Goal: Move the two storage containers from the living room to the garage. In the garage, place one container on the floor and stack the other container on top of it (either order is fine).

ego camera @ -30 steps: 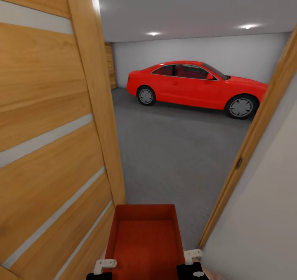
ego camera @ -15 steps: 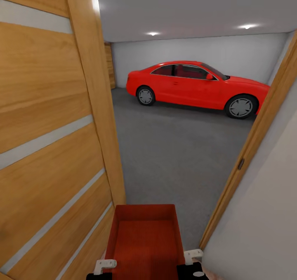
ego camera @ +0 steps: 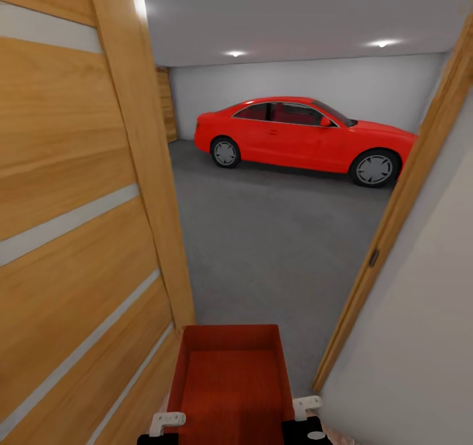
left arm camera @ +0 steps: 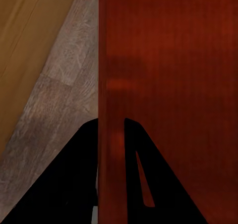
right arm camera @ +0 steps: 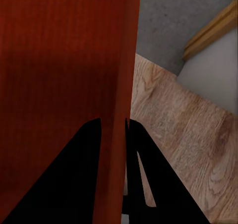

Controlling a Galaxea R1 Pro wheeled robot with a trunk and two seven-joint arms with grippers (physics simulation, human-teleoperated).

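Bin: orange-red, open top up, ribbed bottom visible. Carried low and centred in the head view, long axis pointing straight ahead through the doorway toward the garage floor. Sits level; near end runs off the lower frame edge.

Left tool: two dark fingers straddle the bin's left wall, one inside and one outside, gap only as wide as the wall, pinched onto it. In the head view it shows as a white bracket at the bin's left near corner.

Right tool: same story on the right wall, fingers on either side of the thin wall, clamped on it. White bracket at the right near corner in the head view.

Under the bin: light wood plank floor in both wrist views; the grey concrete starts just past it in the right wrist view.

Clearance: open wood door runs close along the bin's left side, its edge just ahead of the far left corner. Right door frame and pale wall stand a little further off the right side. Straight ahead is open concrete, with a red car parked across the far wall, well apart.
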